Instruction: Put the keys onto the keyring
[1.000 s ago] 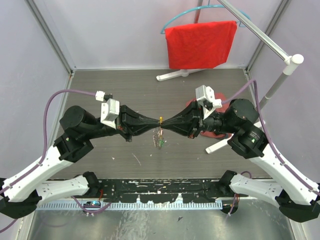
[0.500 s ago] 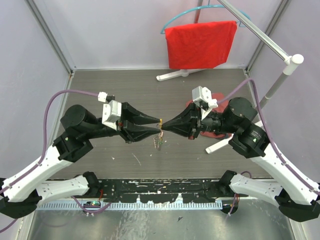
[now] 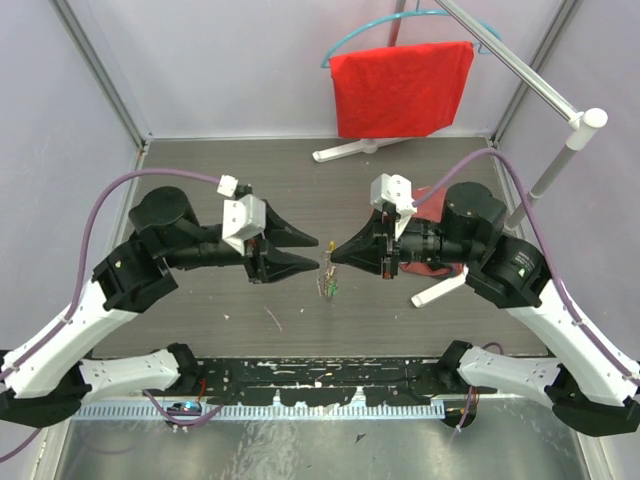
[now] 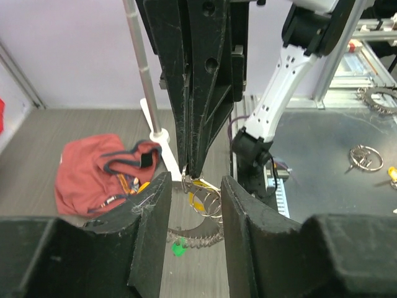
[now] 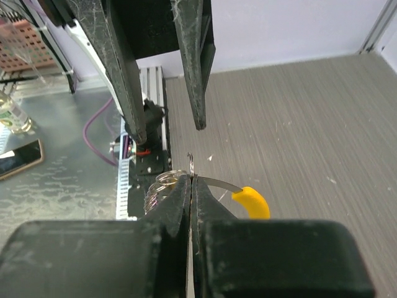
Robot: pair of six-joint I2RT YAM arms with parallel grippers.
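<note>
My right gripper (image 3: pixel 332 256) is shut on the keyring (image 3: pixel 326 277), which hangs from its tips above the table. In the right wrist view the shut tips (image 5: pixel 191 181) pinch a thin metal wire, with the yellow curved section (image 5: pixel 251 202) to the right and coiled rings (image 5: pixel 162 182) to the left. A green-headed key (image 4: pixel 178 249) dangles on the chain below the rings (image 4: pixel 208 198). My left gripper (image 3: pixel 316 252) stands open just left of the keyring and holds nothing. In the left wrist view its fingers (image 4: pixel 155 217) flank the hanging rings without touching them.
A red cloth (image 3: pixel 400 85) hangs on a teal hanger at the back, on a white stand (image 3: pixel 545 175). A dark red garment (image 4: pixel 102 171) lies on the table under the right arm. A black rail (image 3: pixel 320 372) runs along the near edge.
The left gripper opened, letting go at the meeting point. The right gripper stayed shut on the keyring and moved slightly right and nearer.
</note>
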